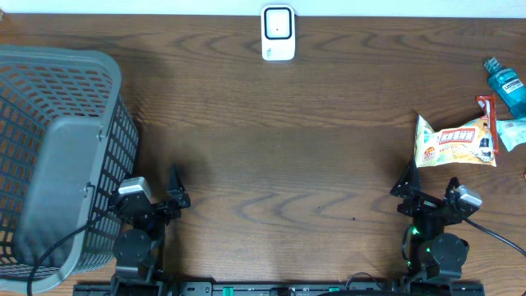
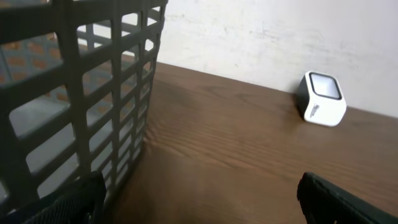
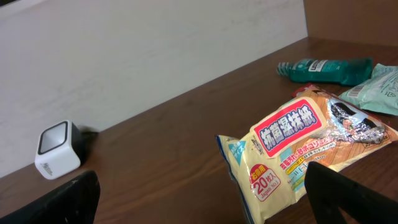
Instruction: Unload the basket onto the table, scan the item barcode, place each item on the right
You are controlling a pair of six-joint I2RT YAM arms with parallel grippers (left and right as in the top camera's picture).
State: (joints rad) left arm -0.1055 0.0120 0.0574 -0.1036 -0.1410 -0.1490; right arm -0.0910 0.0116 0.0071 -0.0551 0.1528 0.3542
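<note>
Both grippers empty, jaws spread wide; right gripper [image 1: 430, 187] waits near right, left gripper [image 1: 154, 197] near left beside the grey basket [image 1: 49, 90]; yellow wipes pack [image 1: 457, 141], likely the item, lies flat just beyond the right gripper, close against a pale green pouch [image 1: 514, 131] on its right; scanner [image 1: 278, 33] stands far centre, well apart. Risks: glossy soft film may slip or crumple under the pinch; the pouch may drag along; no barcode shows on top, so the wrong face may meet the scanner.
</note>
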